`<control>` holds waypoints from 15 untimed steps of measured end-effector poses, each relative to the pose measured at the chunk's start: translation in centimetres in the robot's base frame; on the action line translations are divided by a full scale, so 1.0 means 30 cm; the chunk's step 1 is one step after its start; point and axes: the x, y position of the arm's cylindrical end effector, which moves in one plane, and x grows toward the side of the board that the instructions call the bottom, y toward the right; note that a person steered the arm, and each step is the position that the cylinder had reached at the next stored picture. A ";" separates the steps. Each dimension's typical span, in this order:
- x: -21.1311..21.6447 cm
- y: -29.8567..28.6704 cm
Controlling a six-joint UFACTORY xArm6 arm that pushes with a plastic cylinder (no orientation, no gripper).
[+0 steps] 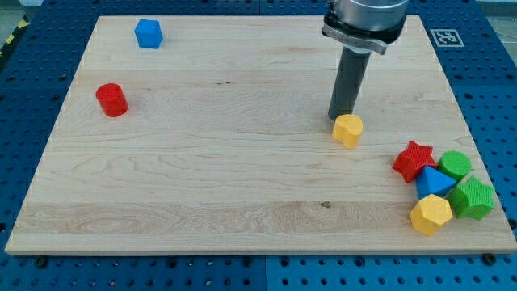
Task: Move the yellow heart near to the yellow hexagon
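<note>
The yellow heart lies on the wooden board right of the middle. My tip stands just above and slightly left of it in the view, touching or nearly touching its top edge. The yellow hexagon sits near the board's bottom right corner, at the bottom of a cluster of blocks, well apart from the heart.
The cluster by the hexagon holds a red star, a blue triangle, a green cylinder and a green star block. A red cylinder and a blue block lie at the view's top left.
</note>
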 end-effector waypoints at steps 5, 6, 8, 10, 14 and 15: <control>0.083 -0.076; 0.083 -0.079; 0.087 -0.079; 0.111 -0.079; 0.085 -0.072; 0.145 -0.072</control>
